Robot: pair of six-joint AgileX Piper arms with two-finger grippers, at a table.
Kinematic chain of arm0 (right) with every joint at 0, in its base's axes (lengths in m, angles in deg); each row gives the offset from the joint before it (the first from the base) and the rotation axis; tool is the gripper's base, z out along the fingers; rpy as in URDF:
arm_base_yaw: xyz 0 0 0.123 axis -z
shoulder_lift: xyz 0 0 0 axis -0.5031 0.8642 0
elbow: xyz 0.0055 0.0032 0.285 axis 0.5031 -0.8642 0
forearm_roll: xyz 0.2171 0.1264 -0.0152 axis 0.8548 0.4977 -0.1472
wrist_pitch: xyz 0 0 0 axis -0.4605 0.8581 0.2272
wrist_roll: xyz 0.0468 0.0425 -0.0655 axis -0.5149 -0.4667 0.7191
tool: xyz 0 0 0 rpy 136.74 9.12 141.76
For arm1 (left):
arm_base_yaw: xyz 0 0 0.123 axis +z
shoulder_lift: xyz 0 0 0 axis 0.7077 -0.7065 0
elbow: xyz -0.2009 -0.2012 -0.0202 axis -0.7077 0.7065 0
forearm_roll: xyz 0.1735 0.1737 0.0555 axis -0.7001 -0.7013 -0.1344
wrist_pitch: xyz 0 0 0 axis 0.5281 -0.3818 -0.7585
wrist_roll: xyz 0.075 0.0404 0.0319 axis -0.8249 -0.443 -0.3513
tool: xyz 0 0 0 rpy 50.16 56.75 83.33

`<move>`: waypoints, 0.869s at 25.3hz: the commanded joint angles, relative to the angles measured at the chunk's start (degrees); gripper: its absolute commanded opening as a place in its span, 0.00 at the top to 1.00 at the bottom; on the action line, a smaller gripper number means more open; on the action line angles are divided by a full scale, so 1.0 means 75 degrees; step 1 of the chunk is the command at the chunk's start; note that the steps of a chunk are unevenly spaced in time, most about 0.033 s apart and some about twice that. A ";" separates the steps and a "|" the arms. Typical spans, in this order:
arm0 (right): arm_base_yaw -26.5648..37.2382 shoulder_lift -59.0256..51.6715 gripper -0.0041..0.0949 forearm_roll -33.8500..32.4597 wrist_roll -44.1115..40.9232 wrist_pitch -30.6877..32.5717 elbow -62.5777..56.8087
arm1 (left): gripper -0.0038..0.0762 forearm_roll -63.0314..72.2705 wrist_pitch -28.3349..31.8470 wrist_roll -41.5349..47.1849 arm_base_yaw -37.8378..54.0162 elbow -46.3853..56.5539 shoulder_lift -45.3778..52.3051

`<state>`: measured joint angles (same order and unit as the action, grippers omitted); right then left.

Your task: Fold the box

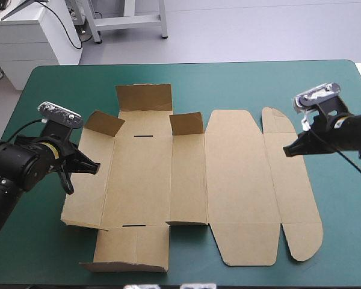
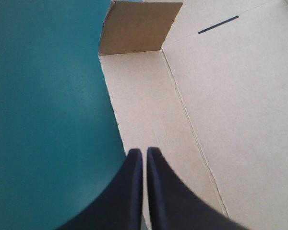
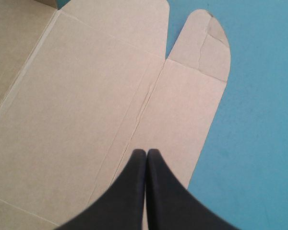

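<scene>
Standing by the table, I am noting that the box (image 1: 234, 180), a cut sheet of brown board, is lying flat in the middle of the teal-green cover (image 1: 54, 90). Its long axis is running from the table's left side to its right, so one arm is standing at each end. The left gripper (image 1: 95, 167), two broad black fins, is showing its fingers pressed together into one point. That point is sitting at the sheet's left edge, partly over board and partly over bare cover, aiming inward across the outermost left panel. The right gripper (image 1: 287, 152) is likewise showing its fingers closed on nothing, its point hanging over the narrow end strip (image 1: 295, 180) with the rounded tabs and aiming back toward the centre. Neither tip is touching the board. Only the left half is carrying any shape: a small corner flap (image 1: 105, 123) is standing up ahead of the left gripper (two more are raised along the far side), while the right half is lying level. In my judgement the left arm is nearer the panels that must rise first. The board is lying inward of both tips, so any lift will be requiring parted fingers under an edge.
</scene>
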<state>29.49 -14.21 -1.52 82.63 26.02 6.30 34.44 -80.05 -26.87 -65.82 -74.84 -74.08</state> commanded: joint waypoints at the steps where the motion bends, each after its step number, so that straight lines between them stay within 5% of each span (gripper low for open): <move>1: 0.0054 -0.1007 0.98 0.0095 0.0060 -0.0942 -0.0959 | 0.93 -0.0020 0.0031 -0.0201 -0.0025 -0.0403 -0.0205; 4: 0.0054 -0.1746 0.98 0.0095 0.0060 -0.1109 -0.2038 | 0.93 0.1041 -0.0125 -0.0940 0.0228 -0.0705 -0.0732; 11: 0.0054 -0.2510 0.98 0.0095 0.0060 -0.1408 -0.3128 | 0.93 0.5601 -0.0727 -0.3921 0.2884 -0.0780 -0.1619; 16: 0.0054 -0.2523 0.98 0.0128 0.0060 -0.1635 -0.3329 | 0.93 0.6556 -0.1864 -0.4579 0.4481 -0.0780 -0.1696; 22: 0.0054 -0.2523 0.98 0.0210 0.0060 -0.1996 -0.3416 | 0.93 0.6508 -0.1951 -0.4728 0.5899 -0.0767 -0.1640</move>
<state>29.49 -32.52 -1.09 82.63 14.84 -20.59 80.56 -91.01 -61.98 -24.89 -78.90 -88.14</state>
